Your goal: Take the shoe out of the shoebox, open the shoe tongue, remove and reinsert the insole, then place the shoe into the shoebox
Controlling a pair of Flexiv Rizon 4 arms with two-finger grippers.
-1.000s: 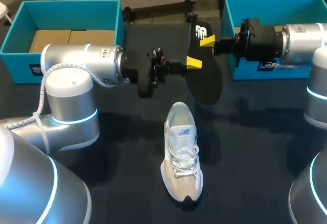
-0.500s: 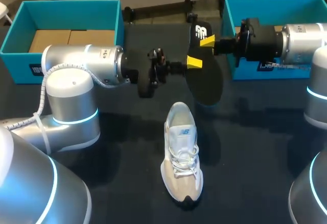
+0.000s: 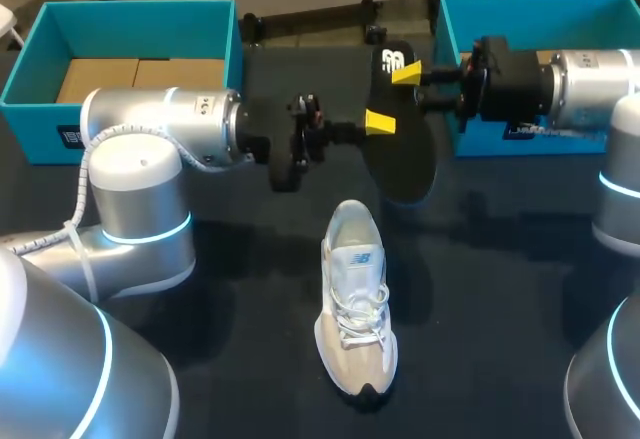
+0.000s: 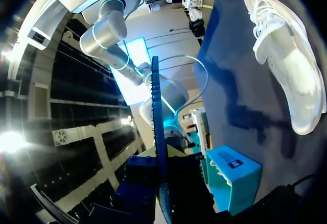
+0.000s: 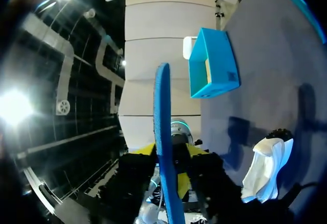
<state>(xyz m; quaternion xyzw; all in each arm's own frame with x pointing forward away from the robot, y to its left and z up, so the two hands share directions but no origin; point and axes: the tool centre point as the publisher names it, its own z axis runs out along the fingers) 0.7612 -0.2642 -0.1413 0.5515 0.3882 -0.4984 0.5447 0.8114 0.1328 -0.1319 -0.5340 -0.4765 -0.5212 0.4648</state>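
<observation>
A black insole [image 3: 400, 159] with a white logo hangs in the air above the table's middle. My left gripper [image 3: 380, 122] is shut on its near edge; in the left wrist view the insole [image 4: 156, 132] stands edge-on between the fingers. My right gripper [image 3: 407, 75] is at the insole's heel end with its fingers open on either side of the thin edge [image 5: 162, 132], no longer pinching it. The white and beige shoe [image 3: 355, 299] lies upright on the dark table, toe toward the front, also seen as the shoe [image 4: 286, 71] and the shoe [image 5: 265, 170].
A teal shoebox [image 3: 30, 69] with cardboard inside stands at the back left. A second teal shoebox [image 3: 450, 59] stands at the back right, behind my right arm. Both arms stretch across the back half of the table.
My right gripper has opened off the insole; its visible yellow tip shifted slightly upward. The left gripper, the insole and the shoe have kept their places.
</observation>
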